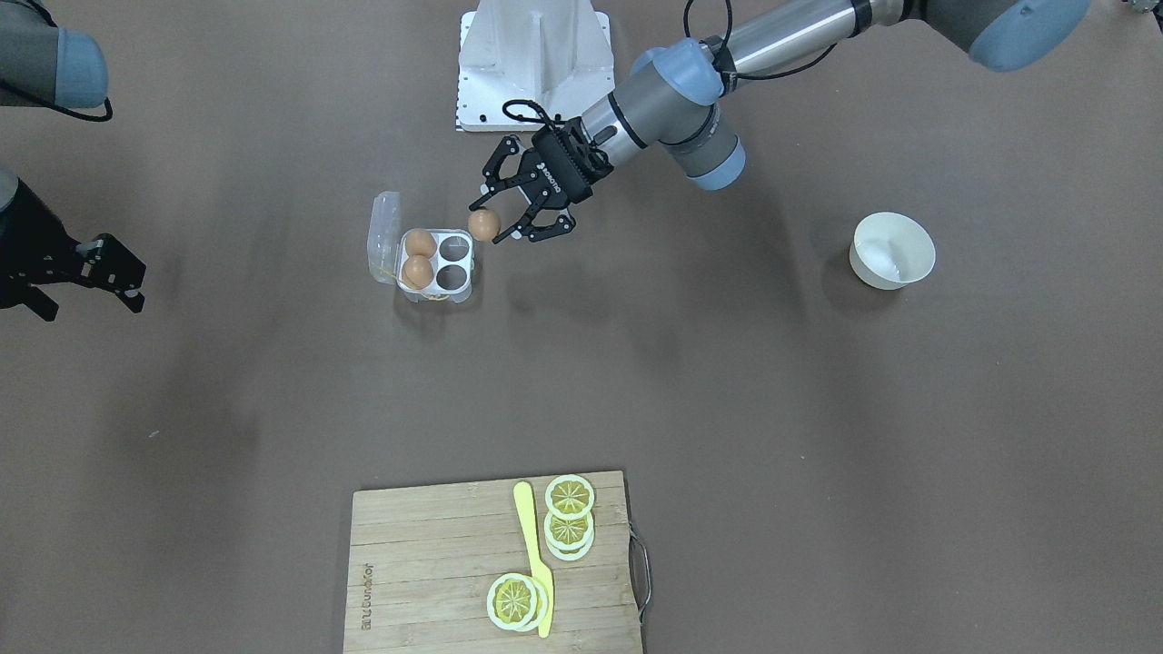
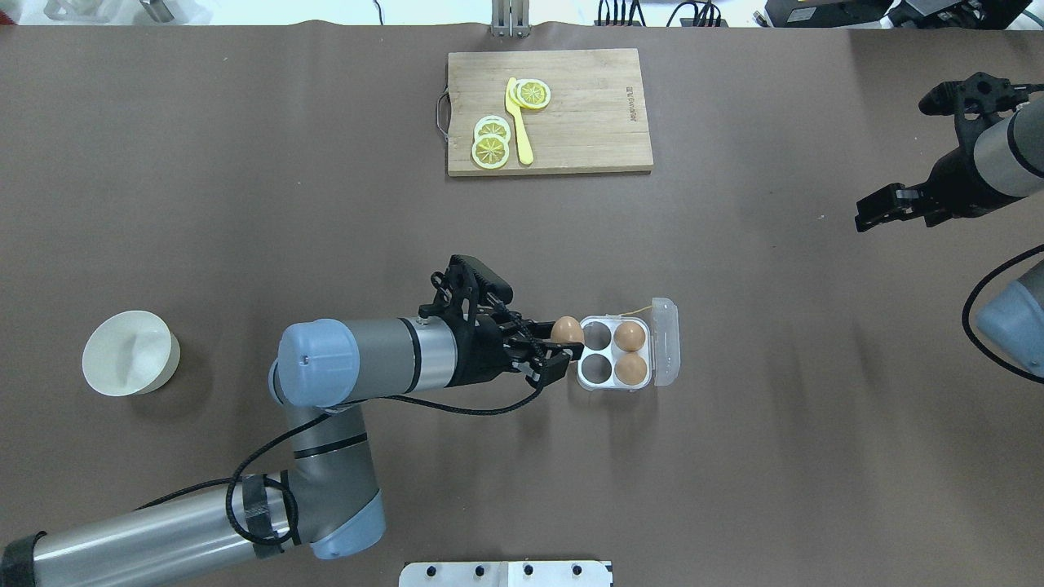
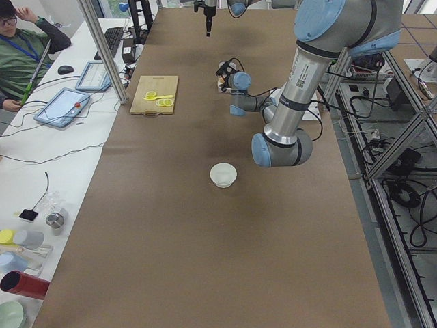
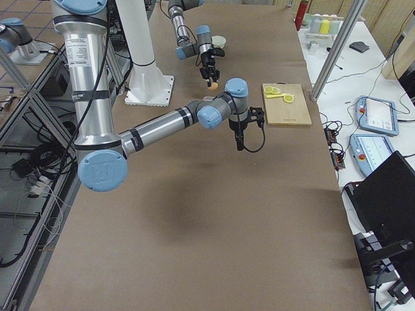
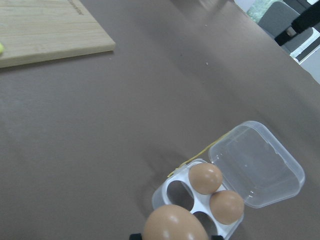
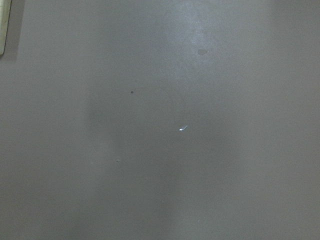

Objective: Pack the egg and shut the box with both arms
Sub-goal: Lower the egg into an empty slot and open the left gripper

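Observation:
The clear box (image 2: 613, 352) stands open mid-table, its lid (image 2: 665, 342) folded out flat on the far side from my left arm. Two orange-brown eggs (image 2: 630, 335) (image 2: 630, 368) fill the two cells on the lid side; the two cells nearer my left gripper are empty. My left gripper (image 2: 565, 338) is shut on a third egg (image 2: 567, 330) and holds it above the table just beside the box's edge. The left wrist view shows this egg (image 5: 175, 225) low in front of the box (image 5: 159, 200). My right gripper (image 2: 877, 214) hangs open and empty far to the right.
A white bowl (image 2: 130, 352) stands far left. A wooden cutting board (image 2: 587, 114) with lemon slices (image 2: 492, 143) and a yellow knife (image 2: 519, 122) lies at the far edge. The white mounting base (image 1: 531, 64) is on the robot's side.

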